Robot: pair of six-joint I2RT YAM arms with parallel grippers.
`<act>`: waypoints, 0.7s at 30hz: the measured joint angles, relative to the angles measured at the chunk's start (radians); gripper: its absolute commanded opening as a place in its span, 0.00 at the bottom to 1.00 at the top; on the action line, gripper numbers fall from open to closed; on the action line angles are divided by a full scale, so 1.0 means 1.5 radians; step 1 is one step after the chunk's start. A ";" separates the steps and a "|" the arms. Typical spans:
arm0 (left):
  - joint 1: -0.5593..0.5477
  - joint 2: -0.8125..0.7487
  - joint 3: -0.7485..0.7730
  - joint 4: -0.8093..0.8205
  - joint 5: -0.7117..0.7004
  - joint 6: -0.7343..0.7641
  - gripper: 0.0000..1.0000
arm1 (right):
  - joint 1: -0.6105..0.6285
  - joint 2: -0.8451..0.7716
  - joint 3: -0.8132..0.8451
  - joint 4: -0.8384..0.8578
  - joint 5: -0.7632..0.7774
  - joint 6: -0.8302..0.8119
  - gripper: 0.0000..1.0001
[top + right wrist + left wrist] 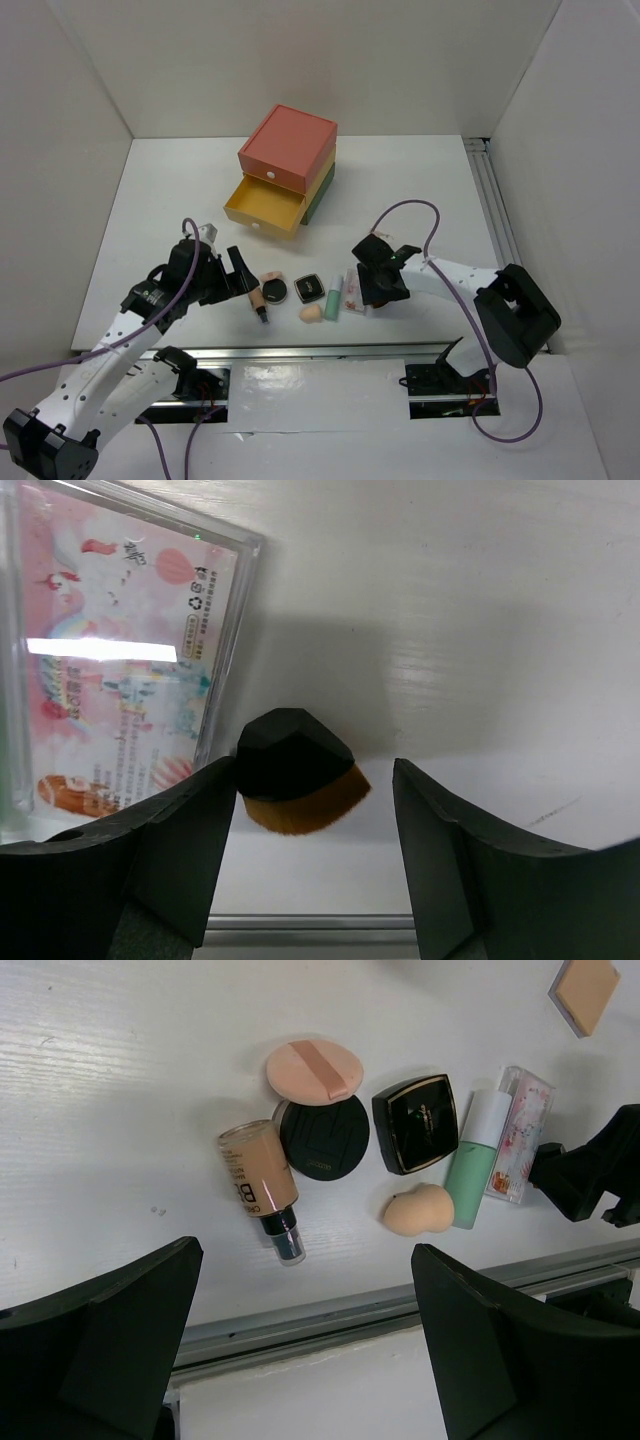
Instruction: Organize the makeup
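Observation:
The makeup lies in a row near the table's front edge: a tan foundation bottle, a peach puff on a round black compact, a square black compact, a beige sponge, a mint-green tube and a pink sachet case. My left gripper is open and empty, just left of the bottle. My right gripper is open around a small black brush with brown bristles, which touches its left finger, beside the pink case.
The red-yellow-green drawer box stands at the back centre, with its yellow drawer pulled open. A metal rail runs along the front table edge. A tan square piece lies beyond the pink case.

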 measured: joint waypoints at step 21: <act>0.000 0.000 0.020 0.000 -0.005 0.016 1.00 | 0.040 -0.020 0.129 -0.010 -0.001 -0.058 0.26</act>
